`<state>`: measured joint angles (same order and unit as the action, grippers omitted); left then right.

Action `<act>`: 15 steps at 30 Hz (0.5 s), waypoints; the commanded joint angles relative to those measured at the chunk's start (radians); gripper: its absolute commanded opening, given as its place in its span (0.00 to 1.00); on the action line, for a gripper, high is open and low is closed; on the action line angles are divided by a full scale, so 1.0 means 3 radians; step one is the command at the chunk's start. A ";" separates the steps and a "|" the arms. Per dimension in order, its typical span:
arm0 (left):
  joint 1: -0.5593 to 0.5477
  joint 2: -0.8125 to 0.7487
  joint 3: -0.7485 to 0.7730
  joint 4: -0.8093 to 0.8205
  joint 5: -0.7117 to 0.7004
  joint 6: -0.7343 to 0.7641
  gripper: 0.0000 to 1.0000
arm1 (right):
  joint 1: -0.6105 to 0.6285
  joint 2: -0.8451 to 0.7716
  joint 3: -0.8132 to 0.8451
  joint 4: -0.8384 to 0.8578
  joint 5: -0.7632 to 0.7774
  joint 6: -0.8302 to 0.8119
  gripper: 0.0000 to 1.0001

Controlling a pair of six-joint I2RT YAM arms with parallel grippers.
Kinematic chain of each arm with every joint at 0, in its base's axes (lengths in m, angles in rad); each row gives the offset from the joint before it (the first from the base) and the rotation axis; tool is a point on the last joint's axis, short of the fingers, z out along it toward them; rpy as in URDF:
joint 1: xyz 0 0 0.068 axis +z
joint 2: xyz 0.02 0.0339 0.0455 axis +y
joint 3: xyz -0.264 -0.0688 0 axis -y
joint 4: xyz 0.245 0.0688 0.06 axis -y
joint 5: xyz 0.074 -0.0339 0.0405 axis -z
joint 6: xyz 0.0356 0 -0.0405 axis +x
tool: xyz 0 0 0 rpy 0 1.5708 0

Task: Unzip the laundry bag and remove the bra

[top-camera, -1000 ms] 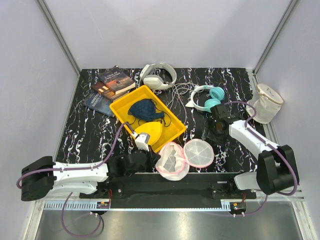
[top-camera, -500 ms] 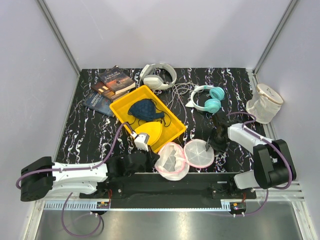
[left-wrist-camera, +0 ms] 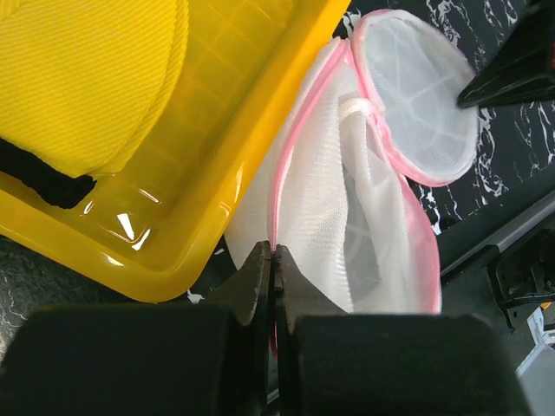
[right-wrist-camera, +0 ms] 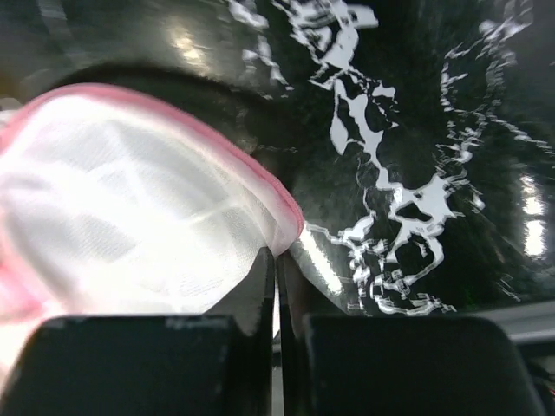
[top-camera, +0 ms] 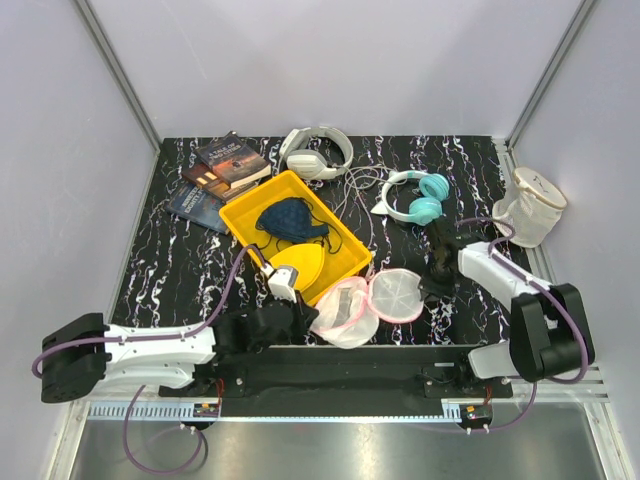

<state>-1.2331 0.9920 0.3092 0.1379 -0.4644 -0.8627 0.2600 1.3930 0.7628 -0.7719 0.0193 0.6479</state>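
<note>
**A:** Left gripper point(left-wrist-camera: 271, 257) first. Status?

**B:** It was clamped hard on the pink rim of the laundry bag point(left-wrist-camera: 347, 217), jaws pinched together w/ the rim btwn them. That spot was just beside the yellow tray point(left-wrist-camera: 217, 182), by its near wall.

**A:** And the right gripper point(right-wrist-camera: 277, 258)?

**B:** Its jaws were pressed together too, right at the pink edge of the bag's round flap point(top-camera: 397, 295). Couldn't tell whether any mesh was nipped btwn them.

**A:** Zip?

**B:** It looked undone. The flap lay folded open on the table point(top-camera: 180, 270), touching the bag body on one side. The wrist cam showed only white mesh inside, nothing dark.

**A:** So where was the bra point(top-camera: 288, 218)?

**B:** The navy one lay in the far half of the tray, apart from the bag. A yellow bra point(top-camera: 303, 262) sat in the tray's near corner, closer to the bag.

**A:** What was left, then?

**B:** Imo not much. Unzip and removal both looked done, so prob. only lifting the flap and swinging it back toward the bag, then letting go of the bag and backing the arms off.
</note>
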 commanded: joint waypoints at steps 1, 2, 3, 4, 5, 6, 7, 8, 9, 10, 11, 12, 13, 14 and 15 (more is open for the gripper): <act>0.0010 0.0124 0.0094 0.0261 -0.0058 0.0053 0.00 | 0.0013 -0.0409 0.0596 -0.0341 0.0156 -0.0308 0.00; 0.0010 0.0180 0.0104 0.0282 -0.0057 0.0068 0.00 | 0.0018 -0.0465 0.0774 -0.0392 0.0115 -0.0359 0.00; 0.0004 0.0211 0.0120 0.0332 -0.0057 0.0104 0.00 | 0.0033 -0.0471 0.0867 -0.0519 0.0110 -0.0416 0.00; 0.0004 0.0242 0.0145 0.0353 -0.0052 0.0125 0.00 | 0.0069 -0.0445 0.0959 -0.0601 0.0110 -0.0522 0.00; 0.0010 0.0308 0.0166 0.0374 -0.0052 0.0140 0.00 | 0.0105 -0.0364 0.1152 -0.0698 0.0140 -0.0579 0.00; 0.0004 0.0344 0.0181 0.0409 -0.0047 0.0170 0.00 | 0.0150 -0.0313 0.1245 -0.0897 0.0201 -0.0625 0.00; 0.0010 0.0369 0.0217 0.0420 -0.0037 0.0186 0.00 | 0.0313 -0.0257 0.1322 -0.0980 0.0278 -0.0712 0.00; 0.0010 0.0430 0.0232 0.0435 -0.0032 0.0196 0.00 | 0.0416 -0.0155 0.1465 -0.1057 0.0440 -0.0748 0.00; 0.0020 0.0456 0.0248 0.0466 -0.0027 0.0206 0.00 | 0.0508 -0.0103 0.1527 -0.1179 0.0523 -0.0759 0.00; 0.0020 0.0477 0.0263 0.0481 -0.0012 0.0207 0.00 | 0.0635 -0.0052 0.1583 -0.1221 0.0595 -0.0774 0.00; 0.0025 0.0512 0.0263 0.0506 -0.0006 0.0212 0.00 | 0.0854 0.0040 0.1685 -0.1256 0.0661 -0.0774 0.00; 0.0025 0.0528 0.0263 0.0547 0.0004 0.0217 0.00 | 0.0973 0.0076 0.1732 -0.1277 0.0677 -0.0759 0.00; 0.0035 0.0538 0.0268 0.0563 0.0009 0.0217 0.00 | 0.1065 0.0112 0.1768 -0.1282 0.0692 -0.0713 0.00; 0.0040 0.0564 0.0268 0.0578 0.0009 0.0217 0.00 | 0.1269 0.0188 0.1859 -0.1287 0.0718 -0.0703 0.00; 0.0045 0.0569 0.0263 0.0619 0.0019 0.0232 0.00 | 0.1362 0.0234 0.1906 -0.1318 0.0743 -0.0677 0.00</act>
<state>-1.2289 1.1473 0.3523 0.2180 -0.4534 -0.8162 0.5411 1.4113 1.2549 -1.0744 0.1711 0.4576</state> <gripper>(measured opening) 0.012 0.011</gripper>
